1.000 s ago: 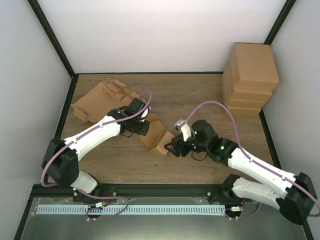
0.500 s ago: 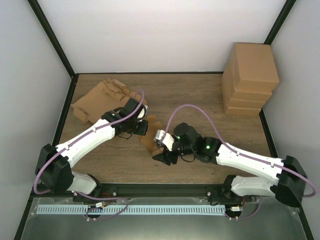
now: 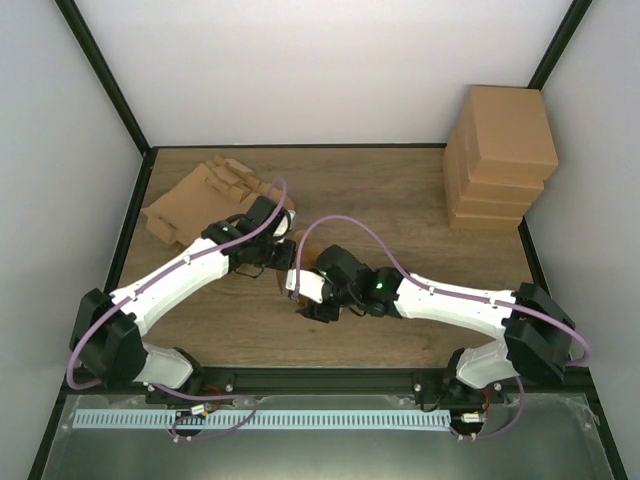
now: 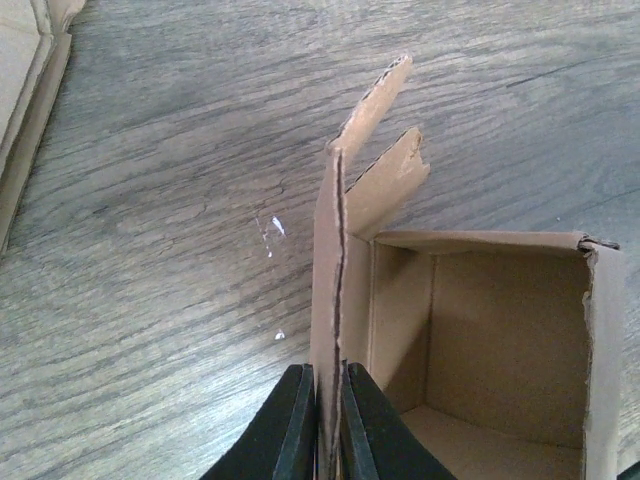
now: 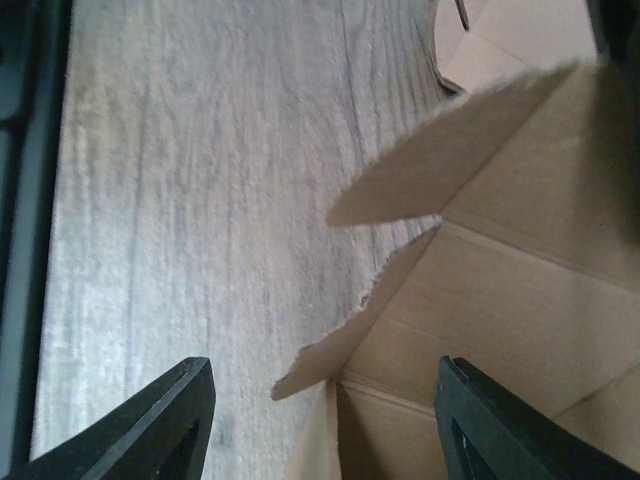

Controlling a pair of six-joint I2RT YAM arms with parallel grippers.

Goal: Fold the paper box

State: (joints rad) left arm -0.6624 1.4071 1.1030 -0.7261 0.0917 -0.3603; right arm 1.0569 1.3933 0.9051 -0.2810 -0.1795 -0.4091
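Paper box (image 4: pixel 500 340) on wood-grain table (image 3: pixel 380 190), white walls (image 3: pixel 300 70), black corner posts (image 3: pixel 103 75)

One paper box (image 4: pixel 500 330); about four stacked boxes (image 3: pixel 500 150); one blank pile (image 3: pixel 195 195); two arms (image 3: pixel 180 270) (image 3: pixel 450 297).

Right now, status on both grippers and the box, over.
Left gripper shut on paper box wall. Right gripper open, box corner between its jaws, unclamped. Box top open. Flat blanks left, finished boxes right, neither in the way.
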